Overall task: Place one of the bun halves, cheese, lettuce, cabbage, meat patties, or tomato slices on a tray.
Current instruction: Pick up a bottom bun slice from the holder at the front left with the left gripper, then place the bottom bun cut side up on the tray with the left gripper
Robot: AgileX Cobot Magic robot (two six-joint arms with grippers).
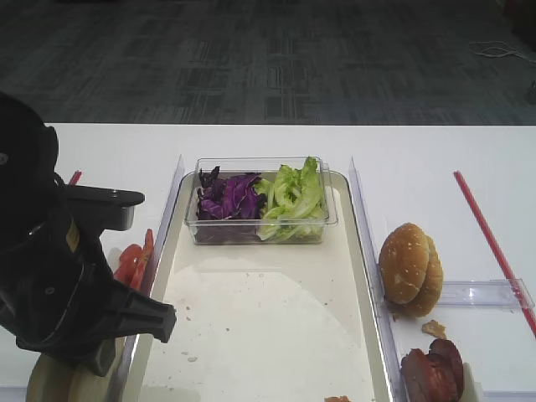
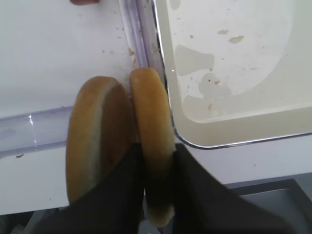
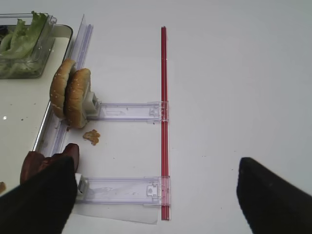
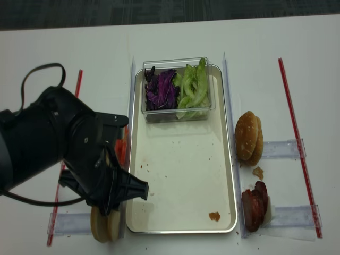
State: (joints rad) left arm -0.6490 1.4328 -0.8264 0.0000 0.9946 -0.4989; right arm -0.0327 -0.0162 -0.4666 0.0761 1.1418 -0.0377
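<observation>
Two bun halves [image 2: 122, 161] stand on edge side by side at the near left corner of the tray [image 2: 234, 124], just outside its rim, on the white table [image 1: 419, 151]. My left claw [image 2: 156, 190] pinches the right one of them: one dark finger goes down between the two halves and the other finger is pressed on the side toward the tray. The left half only leans against it.

My left arm [image 4: 58, 149] is bent low over this corner, the wrist pointing down. My right claw [image 3: 156, 195] hangs over the table at the right of the tray with its two fingers spread wide and nothing between them.

In the clear box [image 1: 261, 201] at the far end of the tray I count one clump of purple cabbage [image 1: 228, 197] and one bunch of lettuce [image 1: 293, 197]. Right of the tray stand two browned domed buns [image 4: 248, 137], and nearer, a stack of meat patties [image 4: 254, 206]; their number I cannot tell. Some tomato slices [image 1: 134, 260] show left of the tray.
</observation>
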